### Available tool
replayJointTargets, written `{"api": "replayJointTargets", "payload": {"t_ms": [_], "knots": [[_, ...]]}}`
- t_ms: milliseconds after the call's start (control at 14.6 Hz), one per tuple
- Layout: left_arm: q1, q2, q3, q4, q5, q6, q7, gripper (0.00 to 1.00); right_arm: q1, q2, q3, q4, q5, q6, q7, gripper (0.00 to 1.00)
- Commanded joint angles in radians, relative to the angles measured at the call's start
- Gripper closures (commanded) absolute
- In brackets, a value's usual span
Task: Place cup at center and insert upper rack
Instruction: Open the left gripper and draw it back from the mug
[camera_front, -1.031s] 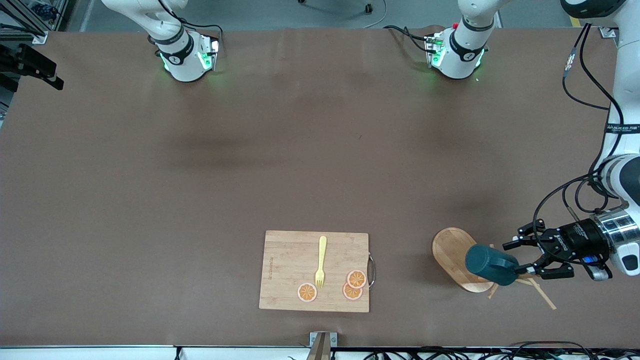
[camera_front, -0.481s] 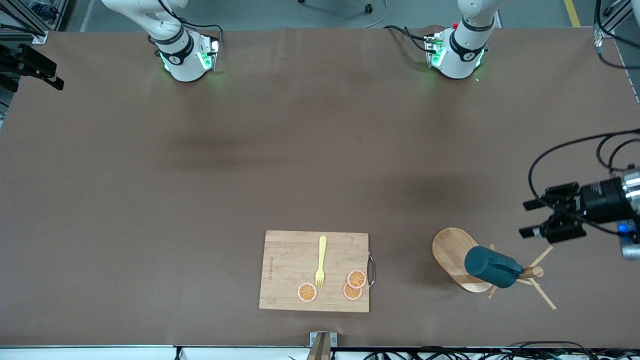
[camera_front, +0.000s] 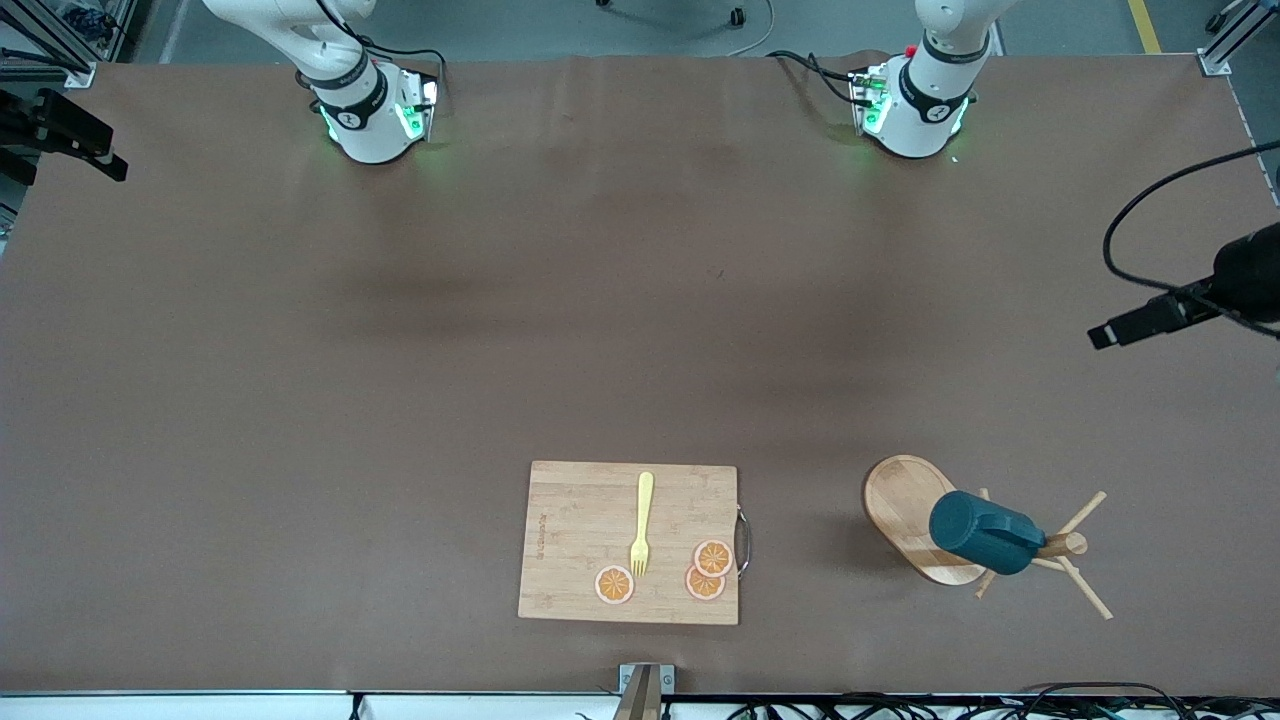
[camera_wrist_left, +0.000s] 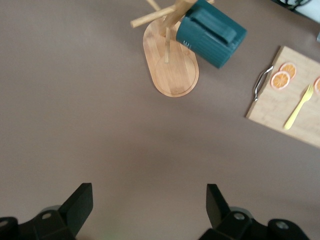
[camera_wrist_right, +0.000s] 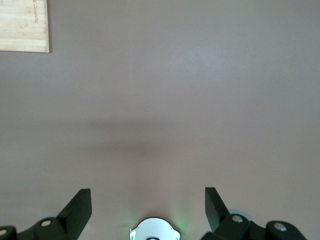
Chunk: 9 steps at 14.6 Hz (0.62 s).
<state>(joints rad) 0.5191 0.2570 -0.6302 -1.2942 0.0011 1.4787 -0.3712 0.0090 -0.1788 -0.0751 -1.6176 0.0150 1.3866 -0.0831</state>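
Note:
The dark teal cup (camera_front: 985, 532) hangs on a peg of the light wooden mug tree (camera_front: 905, 510), off the table, near the left arm's end. In the left wrist view the cup (camera_wrist_left: 212, 32) and the tree's oval base (camera_wrist_left: 172, 70) show well away from the fingers. My left gripper (camera_front: 1105, 335) is up in the air at the table's edge, apart from the tree, open and empty (camera_wrist_left: 148, 205). My right gripper (camera_wrist_right: 147, 205) shows at the far left edge of the front view; it is open and empty above bare table by its own base (camera_wrist_right: 152, 231).
A rectangular bamboo cutting board (camera_front: 570, 540) with a metal handle lies near the front edge, beside the tree. It carries a yellow fork (camera_front: 641, 522) and three orange slices (camera_front: 705, 570). Brown table surface (camera_front: 600, 330) spreads between the board and the arm bases.
My left gripper has drawn back from the cup on the tree and moved up and away toward the table's edge. The cup and tree have stayed put.

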Motion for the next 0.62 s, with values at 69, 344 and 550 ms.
{"api": "replayJointTargets", "payload": {"t_ms": [69, 344, 550], "knots": [[-0.247, -0.158, 0.232, -0.066, 0.049, -0.043, 0.182, 0.0, 0.009, -0.025, -0.002, -0.027, -0.027, 0.015, 0.0, 0.0], [-0.491, -0.284, 0.446, -0.221, 0.033, -0.026, 0.184, 0.0, 0.005, -0.025, -0.003, -0.03, -0.043, 0.019, -0.012, 0.0], [-0.574, -0.389, 0.523, -0.383, 0.022, 0.076, 0.184, 0.0, 0.006, -0.025, -0.003, -0.03, -0.043, 0.017, -0.007, 0.0]]}}
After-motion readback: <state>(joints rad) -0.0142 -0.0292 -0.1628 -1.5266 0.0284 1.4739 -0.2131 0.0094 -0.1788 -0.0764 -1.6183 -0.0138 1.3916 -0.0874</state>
